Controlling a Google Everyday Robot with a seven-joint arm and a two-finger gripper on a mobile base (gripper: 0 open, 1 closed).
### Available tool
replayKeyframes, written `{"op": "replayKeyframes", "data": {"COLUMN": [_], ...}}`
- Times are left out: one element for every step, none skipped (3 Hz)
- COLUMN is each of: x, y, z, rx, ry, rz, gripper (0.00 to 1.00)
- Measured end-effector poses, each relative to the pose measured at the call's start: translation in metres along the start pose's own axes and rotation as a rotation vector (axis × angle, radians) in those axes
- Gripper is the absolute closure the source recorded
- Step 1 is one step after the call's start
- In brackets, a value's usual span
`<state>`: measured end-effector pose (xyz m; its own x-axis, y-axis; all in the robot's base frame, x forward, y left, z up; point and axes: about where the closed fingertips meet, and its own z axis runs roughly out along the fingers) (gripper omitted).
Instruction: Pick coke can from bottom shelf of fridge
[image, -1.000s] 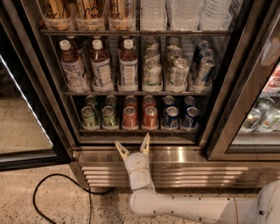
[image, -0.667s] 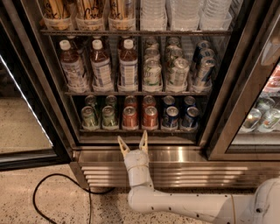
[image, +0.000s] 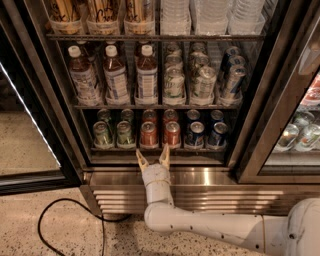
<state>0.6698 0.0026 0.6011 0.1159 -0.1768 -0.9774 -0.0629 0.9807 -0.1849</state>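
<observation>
The fridge (image: 280, 100) stands open before me. Its bottom shelf (image: 160, 148) holds rows of cans: green cans (image: 114, 134) at the left, two rows of red coke cans in the middle, and blue cans (image: 206, 134) at the right. The front left coke can (image: 148, 134) and the front right one (image: 172, 133) stand upright at the shelf's front edge. My gripper (image: 153, 158) is open and empty, fingers pointing forward, just below and in front of these two red cans, not touching them.
The shelf above holds brown tea bottles (image: 115, 75) and pale and blue cans. The shiny louvred base (image: 210, 192) sits under the shelf. A black cable (image: 65, 215) loops on the speckled floor at the left. A second cooler (image: 300, 130) stands at the right.
My gripper has moved forward, closer to the front of the bottom shelf. The cans have not moved.
</observation>
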Motion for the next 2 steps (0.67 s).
{"op": "replayKeyframes", "data": {"x": [0.003, 0.006], "y": [-0.003, -0.008], "z": [0.014, 0.027], "rx": [0.011, 0.025], "ry": [0.027, 0.046], "rz": [-0.006, -0.003], "gripper": [0.25, 0.26]}}
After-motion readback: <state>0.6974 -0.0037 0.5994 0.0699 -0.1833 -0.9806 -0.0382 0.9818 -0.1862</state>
